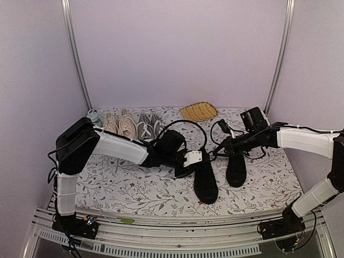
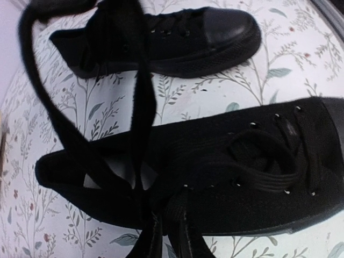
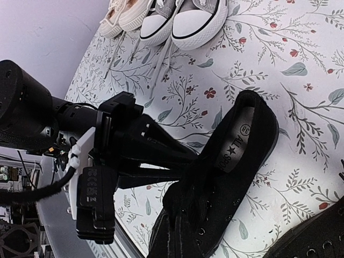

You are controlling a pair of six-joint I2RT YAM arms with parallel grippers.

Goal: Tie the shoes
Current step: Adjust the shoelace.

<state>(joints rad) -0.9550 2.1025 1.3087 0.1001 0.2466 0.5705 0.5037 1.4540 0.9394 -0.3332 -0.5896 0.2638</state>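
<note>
Two black sneakers lie side by side mid-table, the left shoe (image 1: 205,181) and the right shoe (image 1: 236,169). My left gripper (image 1: 201,161) sits at the heel opening of the left shoe (image 2: 242,177), its jaws closed on a black lace (image 2: 141,107) that loops upward. The other shoe (image 2: 177,37) lies beyond. My right gripper (image 1: 218,151) is just right of that, between the shoes. In the right wrist view its jaws (image 3: 180,239) stand close together over the left shoe (image 3: 236,161), seemingly pinching a lace. The left gripper (image 3: 134,156) faces it.
A beige pair (image 1: 119,124) and a grey pair with white toe caps (image 1: 148,128) stand at the back left, also in the right wrist view (image 3: 183,21). A yellow woven piece (image 1: 199,111) lies at the back. The table's front rail (image 1: 161,220) runs along the near edge.
</note>
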